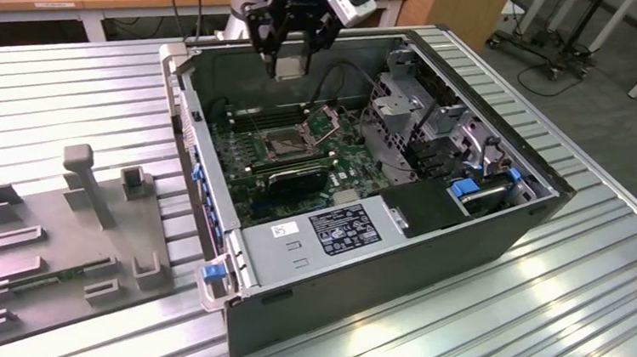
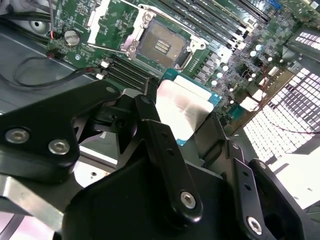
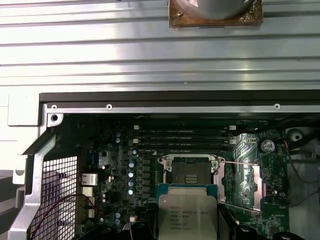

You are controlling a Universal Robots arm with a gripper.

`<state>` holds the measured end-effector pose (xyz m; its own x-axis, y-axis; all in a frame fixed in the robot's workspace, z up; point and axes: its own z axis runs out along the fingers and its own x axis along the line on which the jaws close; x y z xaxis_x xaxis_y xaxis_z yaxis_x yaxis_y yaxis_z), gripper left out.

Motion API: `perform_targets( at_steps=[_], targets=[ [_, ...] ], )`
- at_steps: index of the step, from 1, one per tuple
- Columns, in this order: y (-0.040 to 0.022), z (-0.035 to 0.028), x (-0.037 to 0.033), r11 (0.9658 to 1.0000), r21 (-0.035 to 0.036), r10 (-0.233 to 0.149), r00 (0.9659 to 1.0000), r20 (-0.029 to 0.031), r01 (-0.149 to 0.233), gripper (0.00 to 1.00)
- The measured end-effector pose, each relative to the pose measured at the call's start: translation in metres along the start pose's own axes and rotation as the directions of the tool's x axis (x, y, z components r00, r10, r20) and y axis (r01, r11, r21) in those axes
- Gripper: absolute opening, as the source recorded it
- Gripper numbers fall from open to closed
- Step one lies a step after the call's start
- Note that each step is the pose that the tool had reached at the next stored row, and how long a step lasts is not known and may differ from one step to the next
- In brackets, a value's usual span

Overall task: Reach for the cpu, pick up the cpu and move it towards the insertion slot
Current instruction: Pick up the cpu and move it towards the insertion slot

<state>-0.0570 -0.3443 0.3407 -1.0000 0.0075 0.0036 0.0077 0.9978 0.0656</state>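
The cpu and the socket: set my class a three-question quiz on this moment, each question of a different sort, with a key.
1. True or false: the cpu already sits in the slot.
2. What holds the cpu? A) a hand B) the gripper C) the grey tray
3. Fill in: in the exterior view the gripper hangs above the open ____.

Key
1. False. In both wrist views the chip is clear of the socket, whose dark centre lies bare.
2. B. The second wrist view shows black fingers shut on its edges.
3. case.
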Motion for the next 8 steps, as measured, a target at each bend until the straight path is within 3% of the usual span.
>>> perform_targets(
  at_steps=[8],
  targets=[
    [0.0007,0.0007,-0.0019,1.0000,0.0000,0.004,1.0000,0.0003,-0.004,0.55]
  ],
)
